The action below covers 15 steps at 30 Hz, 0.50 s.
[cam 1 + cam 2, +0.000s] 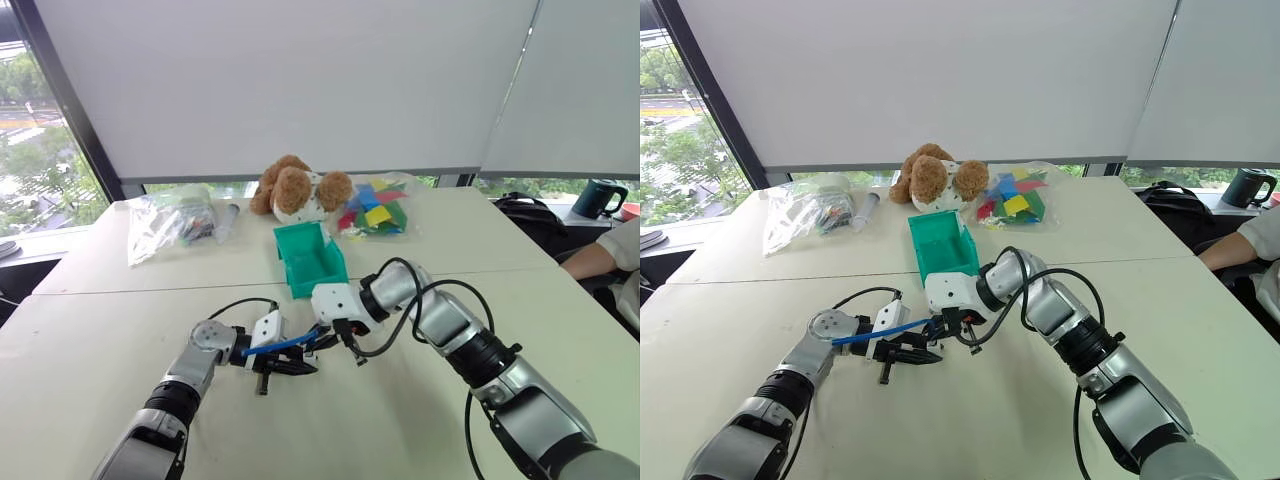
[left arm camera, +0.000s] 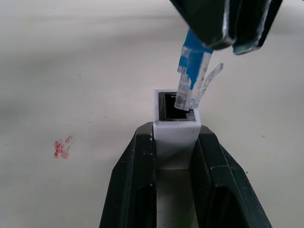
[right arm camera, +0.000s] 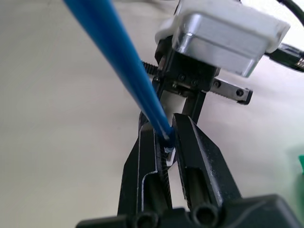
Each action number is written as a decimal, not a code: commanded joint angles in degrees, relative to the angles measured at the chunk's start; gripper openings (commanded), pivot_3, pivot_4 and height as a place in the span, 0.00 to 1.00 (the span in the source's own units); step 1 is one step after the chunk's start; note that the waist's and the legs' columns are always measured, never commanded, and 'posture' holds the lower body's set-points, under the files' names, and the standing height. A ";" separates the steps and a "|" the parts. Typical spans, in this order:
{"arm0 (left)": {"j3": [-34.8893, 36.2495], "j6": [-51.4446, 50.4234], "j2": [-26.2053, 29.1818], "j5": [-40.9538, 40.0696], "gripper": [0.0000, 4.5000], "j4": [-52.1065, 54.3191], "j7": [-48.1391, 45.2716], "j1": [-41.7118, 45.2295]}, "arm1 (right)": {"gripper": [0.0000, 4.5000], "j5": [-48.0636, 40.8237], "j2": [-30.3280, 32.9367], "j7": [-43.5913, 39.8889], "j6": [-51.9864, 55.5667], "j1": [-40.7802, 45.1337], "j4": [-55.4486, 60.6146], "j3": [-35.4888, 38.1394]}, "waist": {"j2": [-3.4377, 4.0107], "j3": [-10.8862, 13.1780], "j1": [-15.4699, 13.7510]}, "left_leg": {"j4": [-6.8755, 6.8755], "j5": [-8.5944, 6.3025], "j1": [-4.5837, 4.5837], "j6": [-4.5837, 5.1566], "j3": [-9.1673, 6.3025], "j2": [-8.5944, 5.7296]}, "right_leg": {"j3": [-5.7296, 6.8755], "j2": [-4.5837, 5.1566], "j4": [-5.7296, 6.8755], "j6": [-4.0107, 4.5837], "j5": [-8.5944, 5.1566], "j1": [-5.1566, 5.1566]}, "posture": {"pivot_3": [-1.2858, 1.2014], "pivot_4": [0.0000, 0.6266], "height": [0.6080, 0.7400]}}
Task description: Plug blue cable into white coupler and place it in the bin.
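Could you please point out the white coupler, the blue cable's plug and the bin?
white coupler [image 2: 175, 127]: left wrist view, its front face.
blue cable's plug [image 2: 189, 92]: left wrist view, clear tip.
bin [image 1: 312, 262]: left eye view, inner floor.

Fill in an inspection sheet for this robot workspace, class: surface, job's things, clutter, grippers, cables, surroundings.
Surface: pale table, a small red mark.
Job's things: cable plug tip at coupler socket, not seated; bin holds nothing seen.
Clutter: stuffed toy, two clear bags, one with coloured blocks.
Grippers: left gripper clamps coupler; right gripper clamps cable.
Cables: black robot wires.
Surroundings: blinds, windows, mug, person's arm.
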<state>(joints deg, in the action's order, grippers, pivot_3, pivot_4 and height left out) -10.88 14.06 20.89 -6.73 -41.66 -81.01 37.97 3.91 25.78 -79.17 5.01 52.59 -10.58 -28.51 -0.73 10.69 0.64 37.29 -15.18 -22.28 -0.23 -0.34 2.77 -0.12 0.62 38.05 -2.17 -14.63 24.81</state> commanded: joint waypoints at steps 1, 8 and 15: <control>-0.64 -0.15 -0.08 0.36 0.08 0.95 0.11 -0.77 | 0.00 0.08 -0.41 -0.55 -1.29 2.42 -0.08 0.25 | 0.00 0.00 0.01 | 0.00 0.00 0.00 0.00 0.00 0.00 | 0.00 0.00 0.00 0.00 0.00 0.00 | 0.52 0.24 1.00; -0.58 -0.03 -0.18 0.30 0.08 1.30 0.38 -1.01 | 0.00 0.83 -0.07 -2.20 -1.94 2.31 -0.62 -0.51 | 0.00 0.00 0.01 | 0.00 0.00 0.00 0.00 0.00 0.00 | 0.00 0.00 0.00 0.00 0.00 0.00 | 0.52 0.24 1.00; -0.62 -0.15 -0.23 0.22 0.08 1.79 0.53 -1.24 | 0.00 1.40 -0.79 -2.55 -3.25 2.63 -2.01 -0.89 | 0.00 0.00 0.01 | 0.00 0.00 0.00 0.00 0.00 0.00 | 0.00 0.00 0.00 0.00 0.00 0.00 | 0.52 0.24 1.00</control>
<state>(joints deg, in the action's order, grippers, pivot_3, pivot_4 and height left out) -10.86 14.04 20.91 -6.73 -40.81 -80.47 37.37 4.92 25.54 -81.55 2.46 53.58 -12.54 -29.02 -0.73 10.69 0.65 37.29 -15.18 -22.28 -0.23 -0.34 2.77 -0.12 0.63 38.06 -2.17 -14.63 24.81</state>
